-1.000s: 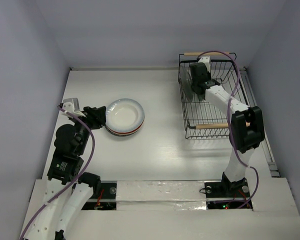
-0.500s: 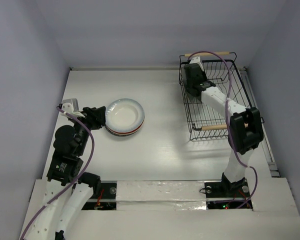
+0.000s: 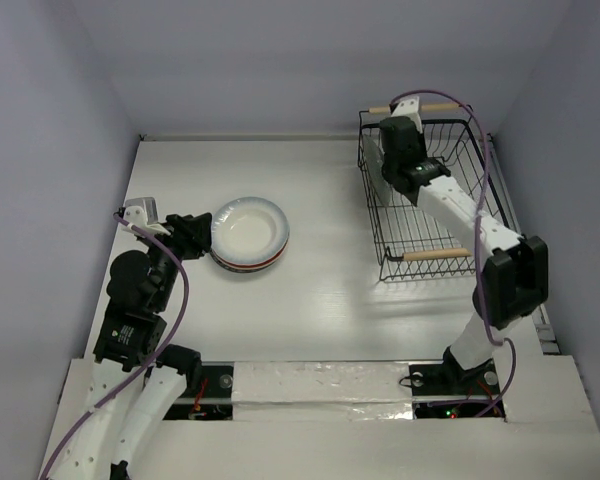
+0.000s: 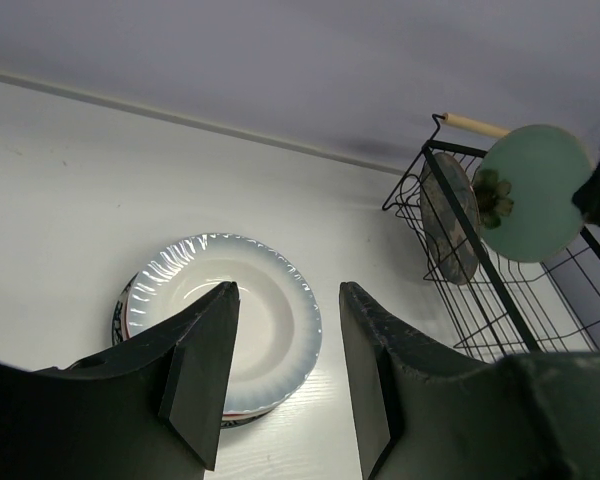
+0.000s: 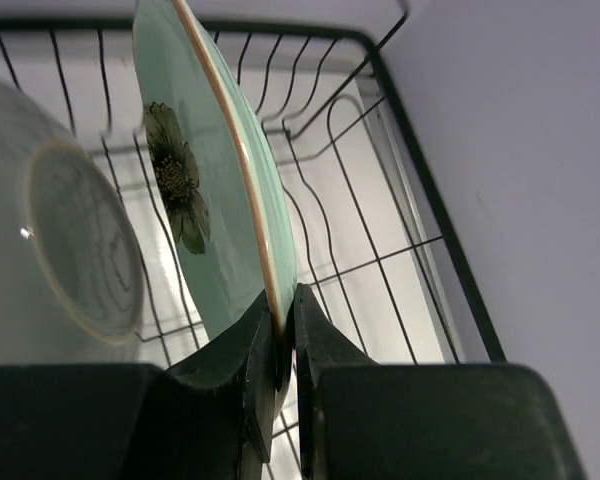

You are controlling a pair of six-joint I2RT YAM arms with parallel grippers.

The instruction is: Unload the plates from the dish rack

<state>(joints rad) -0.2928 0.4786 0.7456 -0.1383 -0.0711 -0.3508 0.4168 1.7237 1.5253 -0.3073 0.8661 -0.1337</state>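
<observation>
Pinching mint plate (image 5: 210, 170) rim, right claw (image 5: 286, 305) over dish rack (image 3: 430, 254).

The dish rack (image 3: 417, 255) sits at the far right of the counter (image 3: 320, 190). Well to the rack's left a stack of plates (image 3: 248, 233) lies on the counter, with the left gripper (image 3: 202, 235) farther left still, at the stack's rim. Above the rack's far left part a raised plate (image 5: 195, 190) stands on edge between the fingers (image 5: 245, 370) of the right gripper (image 5: 285, 325), and a standing plate (image 5: 50, 250) is in the rack beside it.

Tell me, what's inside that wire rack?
One pale plate stands on edge in the rack. The right gripper pinches a green plate upright beside it. From above, the arm covers that corner, so anything lower there is hidden.
</observation>
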